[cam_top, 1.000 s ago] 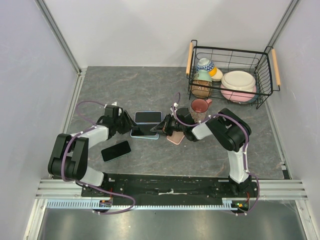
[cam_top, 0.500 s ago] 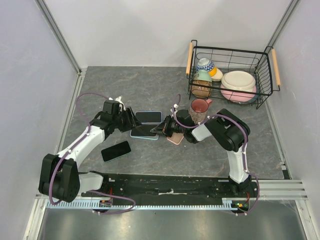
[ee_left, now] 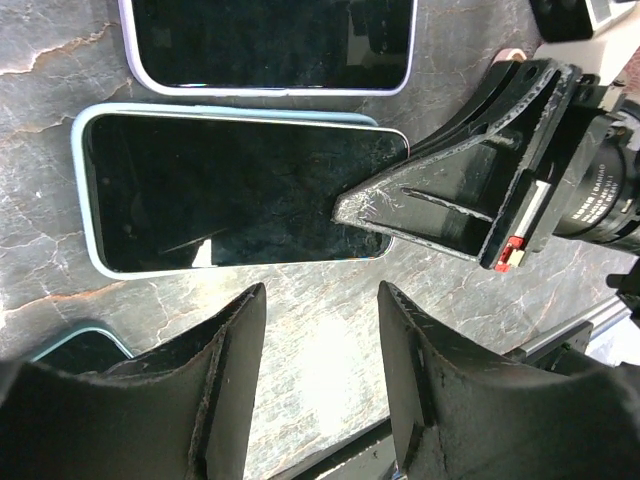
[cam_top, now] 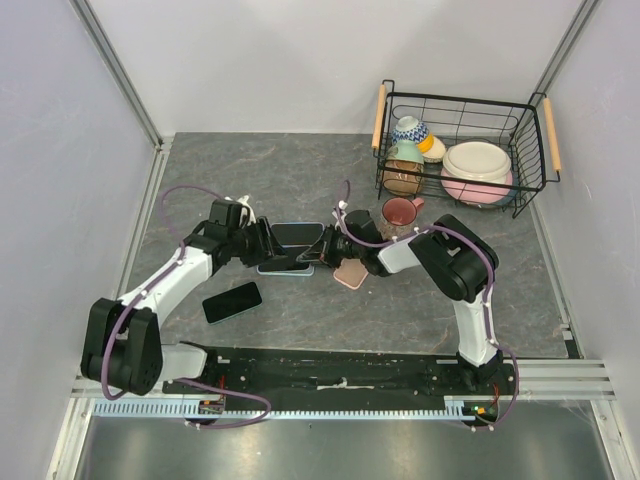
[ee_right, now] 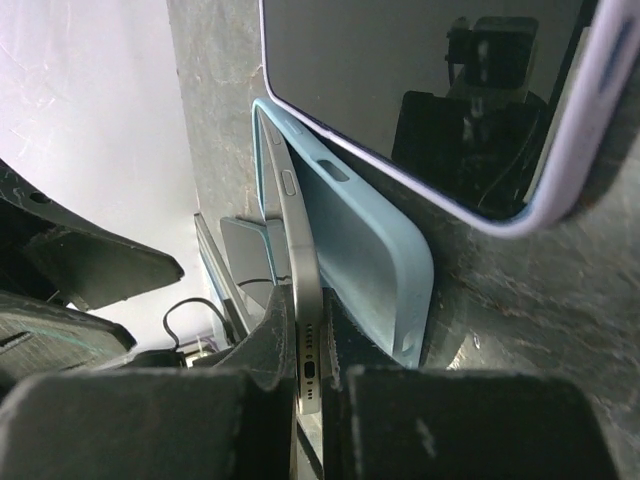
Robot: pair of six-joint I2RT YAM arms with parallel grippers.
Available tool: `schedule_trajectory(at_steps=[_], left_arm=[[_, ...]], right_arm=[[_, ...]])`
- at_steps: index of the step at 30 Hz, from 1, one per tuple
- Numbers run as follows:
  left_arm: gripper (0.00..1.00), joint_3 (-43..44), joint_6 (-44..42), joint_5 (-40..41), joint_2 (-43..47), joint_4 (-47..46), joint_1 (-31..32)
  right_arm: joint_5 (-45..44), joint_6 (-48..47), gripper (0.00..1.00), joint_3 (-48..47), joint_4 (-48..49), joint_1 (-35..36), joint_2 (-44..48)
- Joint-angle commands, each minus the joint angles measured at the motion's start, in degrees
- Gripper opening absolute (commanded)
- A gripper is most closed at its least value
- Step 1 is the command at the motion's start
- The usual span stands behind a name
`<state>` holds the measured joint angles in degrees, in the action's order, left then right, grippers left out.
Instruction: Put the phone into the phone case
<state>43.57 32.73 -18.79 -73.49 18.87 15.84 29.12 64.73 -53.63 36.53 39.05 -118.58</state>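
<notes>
The phone (ee_right: 303, 300), silver-edged with a dark screen (ee_left: 235, 190), lies over the light blue phone case (ee_right: 375, 250). Its far end sits in the case, and its near end is tilted up off the case's rim. My right gripper (ee_right: 308, 372) is shut on that raised end, seen from above (cam_top: 325, 250). The case (cam_top: 280, 267) lies flat on the table. My left gripper (ee_left: 320, 380) is open above the case's left end, with only bare table between its fingers.
A second phone in a lavender case (cam_top: 297, 233) lies right behind the blue one. A black phone (cam_top: 232, 301) lies near the left arm and a pink case (cam_top: 350, 277) under the right arm. A pink mug (cam_top: 400, 212) and a wire basket (cam_top: 460, 105) of dishes stand at the right.
My left gripper has moved right, up to the case's left end. My right gripper has shifted slightly left, still holding the phone's end.
</notes>
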Motion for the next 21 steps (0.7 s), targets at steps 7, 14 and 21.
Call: schedule_trajectory(at_steps=[7, 14, 21], left_arm=[[0.53, 4.77, -3.38, -2.49, -8.06, 0.02, 0.16], [0.37, 7.84, -3.64, -2.57, -14.21, -0.42, 0.16], [0.22, 10.65, -3.64, -2.84, -20.10, -0.15, 0.51]], right_arm=[[-3.46, -13.14, 0.00, -4.82, -24.32, 3.58, -9.29], [-4.60, -14.01, 0.00, -3.86, -25.02, 4.02, -10.35], [-5.48, -14.46, 0.02, -3.77, -25.28, 4.46, -11.75]])
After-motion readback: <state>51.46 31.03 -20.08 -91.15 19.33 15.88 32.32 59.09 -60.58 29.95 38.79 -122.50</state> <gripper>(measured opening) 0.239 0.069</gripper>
